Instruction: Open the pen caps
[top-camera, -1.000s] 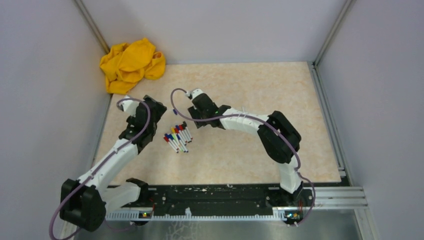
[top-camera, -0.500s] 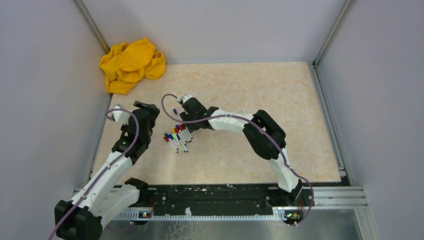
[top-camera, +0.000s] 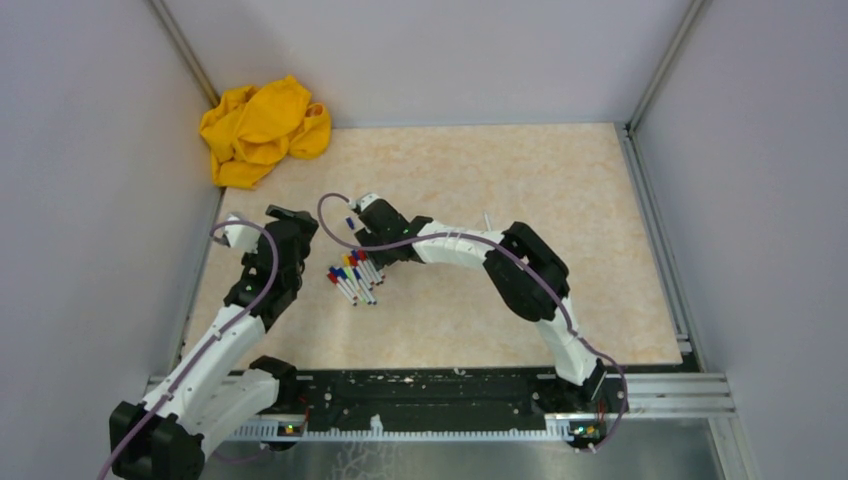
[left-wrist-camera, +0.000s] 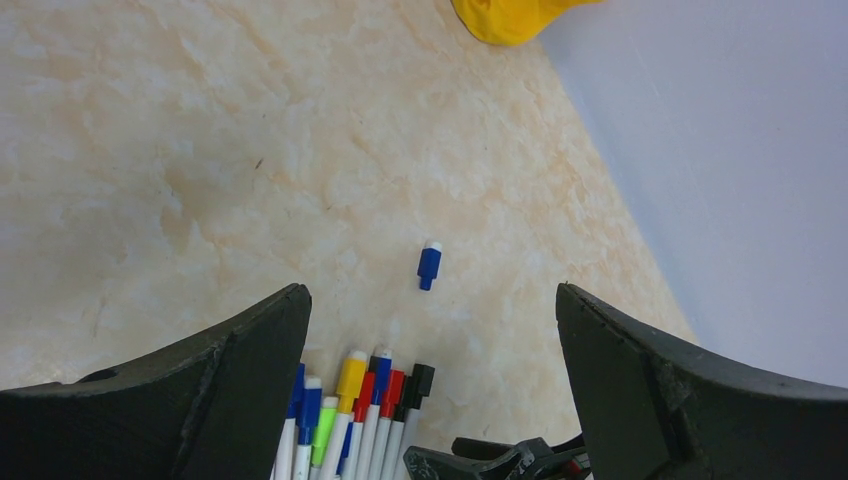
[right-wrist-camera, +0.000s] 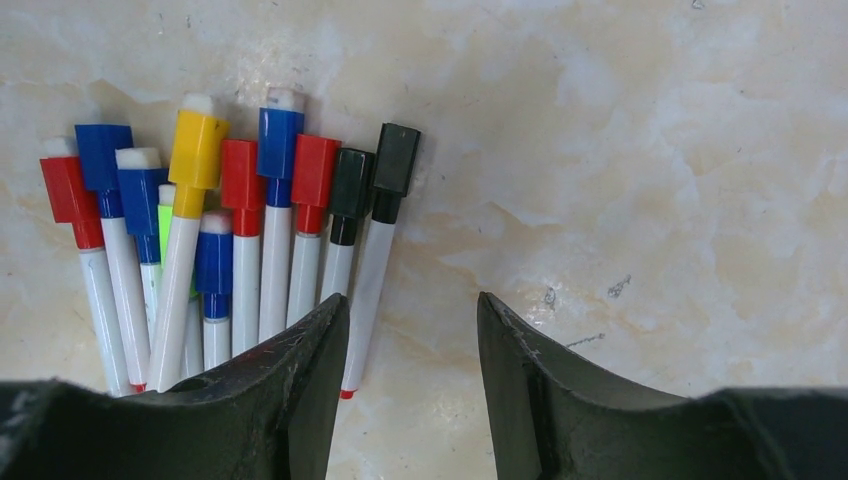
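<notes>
A bundle of thin white markers lies on the table, and their pen caps are red, blue, yellow, green and black. The right wrist view shows the caps fanned side by side at upper left. One loose blue cap lies apart, beyond the bundle. My left gripper is wide open and holds nothing; the capped ends show between its fingers. My right gripper hovers open over bare table, its left finger beside the black-capped marker's barrel.
A crumpled yellow cloth lies in the far left corner. Grey walls close in the left, back and right sides. The right arm's purple cable loops near the loose cap.
Both arms have shifted left, the left one drawing back toward the near left and the right gripper coming over the markers. The loose blue cap now shows behind the cable loop.
</notes>
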